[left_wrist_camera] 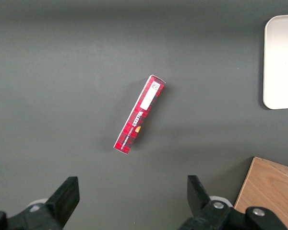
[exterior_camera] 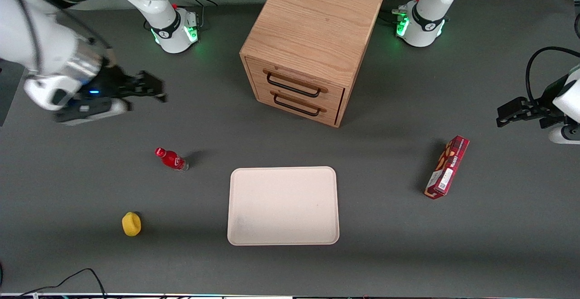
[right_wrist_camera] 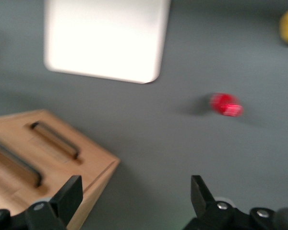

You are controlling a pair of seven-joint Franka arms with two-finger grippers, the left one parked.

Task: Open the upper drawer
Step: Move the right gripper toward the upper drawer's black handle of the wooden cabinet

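The light oak cabinet (exterior_camera: 312, 27) stands at the back middle of the table. Its upper drawer (exterior_camera: 302, 78) is shut, with its long black bar handle (exterior_camera: 293, 86) across the front. The matching bottom drawer (exterior_camera: 297, 105) sits below it, also shut. My right gripper (exterior_camera: 153, 89) hovers above the table toward the working arm's end, well apart from the cabinet, open and empty. In the right wrist view the gripper (right_wrist_camera: 137, 189) has its fingers (right_wrist_camera: 72, 190) spread wide, with the upper drawer's handle (right_wrist_camera: 14, 164) and the bottom drawer's handle (right_wrist_camera: 55, 140) showing on the cabinet front.
A cream tray (exterior_camera: 283, 238) lies in front of the cabinet, nearer the front camera. A red bottle (exterior_camera: 171, 159) and a yellow lemon-like object (exterior_camera: 131, 224) lie toward the working arm's end. A red box (exterior_camera: 447, 166) lies toward the parked arm's end.
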